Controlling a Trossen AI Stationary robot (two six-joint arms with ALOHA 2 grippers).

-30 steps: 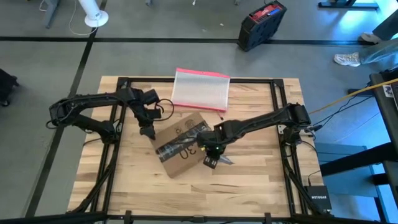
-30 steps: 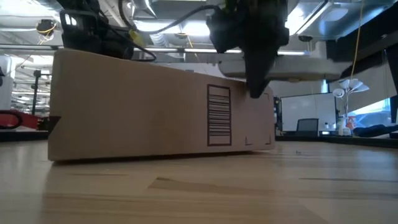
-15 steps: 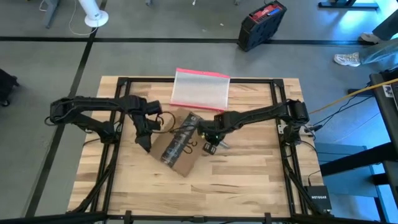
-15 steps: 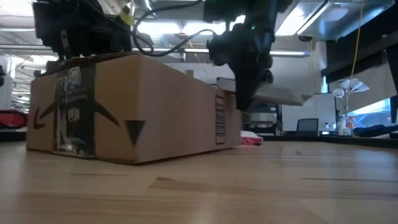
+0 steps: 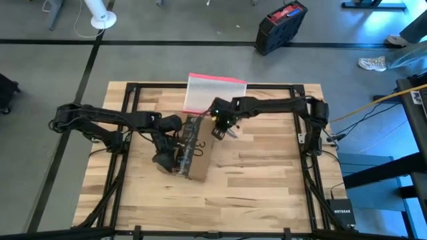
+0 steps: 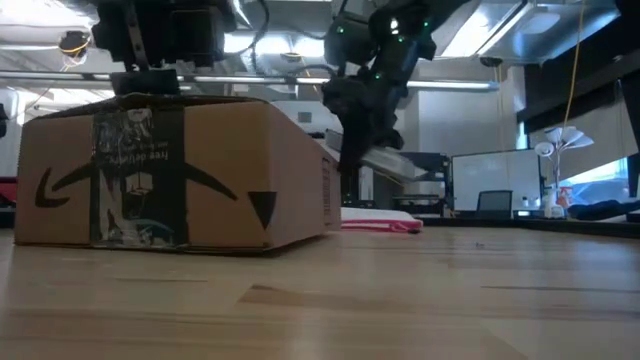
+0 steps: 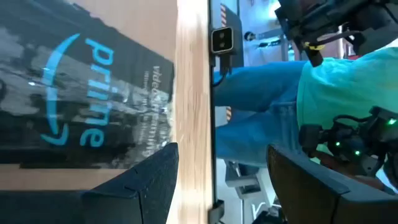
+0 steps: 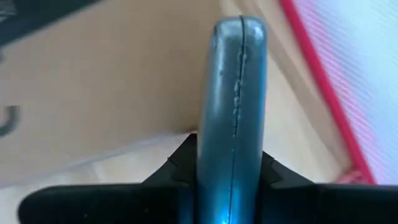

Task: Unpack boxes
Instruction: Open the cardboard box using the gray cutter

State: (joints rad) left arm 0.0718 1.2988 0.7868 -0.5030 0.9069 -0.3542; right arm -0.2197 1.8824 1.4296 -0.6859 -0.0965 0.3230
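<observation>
Right gripper (image 5: 221, 131) grips blue tool (image 8: 233, 93) beside box (image 5: 190, 150) (taped shut).

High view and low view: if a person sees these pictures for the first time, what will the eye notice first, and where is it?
The brown cardboard shipping box with black printed tape lies left of the table's middle, with the left tool open at its left side. The right tool hangs at the box's far corner, closed on a grey-blue flat tool. Behind them, a clear pouch with a pink-red edge lies at the table's far edge.
</observation>
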